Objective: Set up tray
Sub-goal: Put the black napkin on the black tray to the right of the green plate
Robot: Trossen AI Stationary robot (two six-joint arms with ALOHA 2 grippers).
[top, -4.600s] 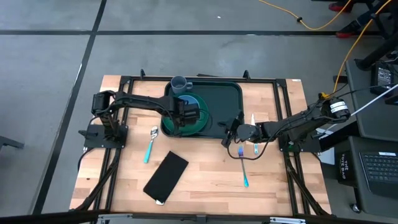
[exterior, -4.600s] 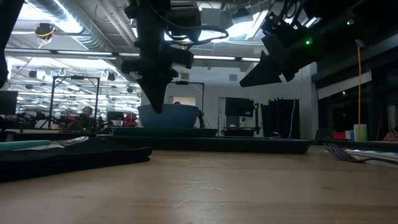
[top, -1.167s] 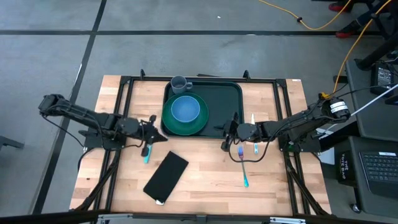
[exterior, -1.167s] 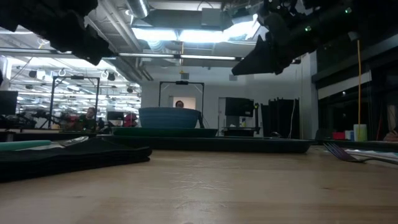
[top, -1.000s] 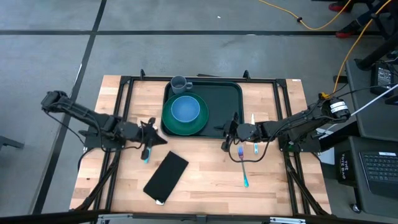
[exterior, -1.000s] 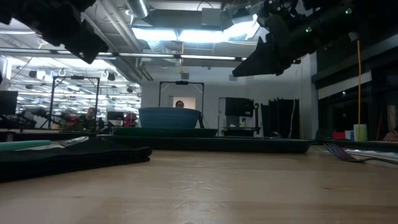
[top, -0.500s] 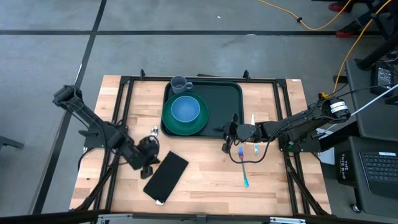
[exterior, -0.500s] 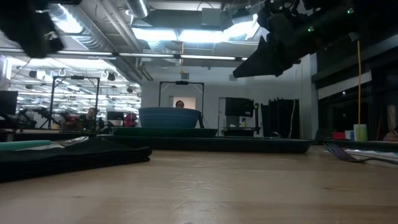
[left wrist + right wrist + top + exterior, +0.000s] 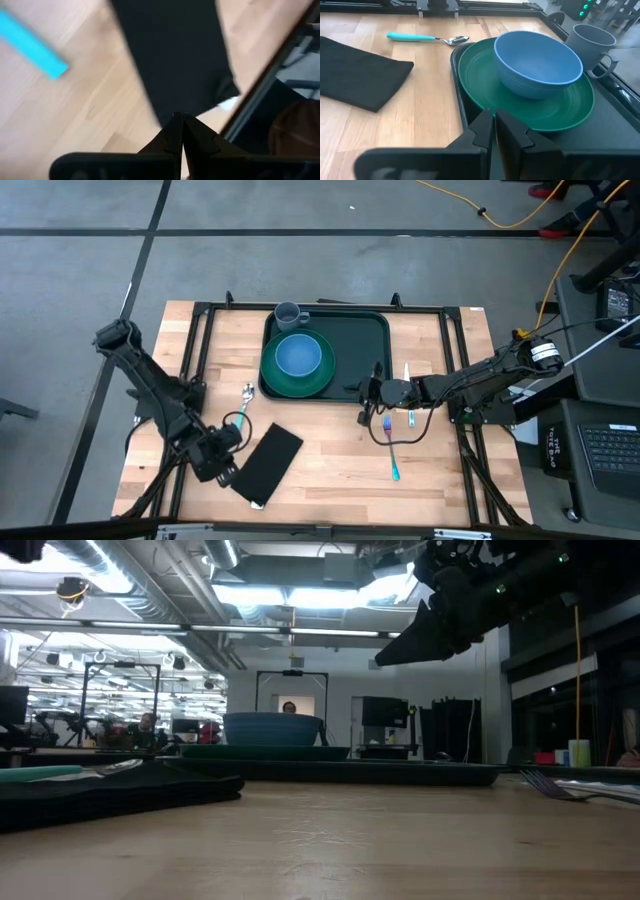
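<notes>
Two arms work over our wooden worktop (image 9: 330,460). The tray (image 9: 366,340) lies at the far middle of it, and on the tray's left half sits a round green plate (image 9: 296,375) carrying a blue bowl (image 9: 298,355), with a grey mug (image 9: 289,314) at the far left corner of the tray.

Our left pincer (image 9: 222,470) hangs over the near left of the worktop, at the left edge of the flat black cloth (image 9: 268,463); its fingers are pressed together with nothing between them. A spoon with a teal handle (image 9: 242,412) lies to the left of the tray, off the far left side of that cloth.

Our right pincer (image 9: 372,385) sits at the tray's near right rim, pointing toward the plate. Its fingers stand nearly together, a thin gap between them, gripping nothing. A fork (image 9: 391,448) and a knife (image 9: 408,395) lie on the wood right of the tray.
</notes>
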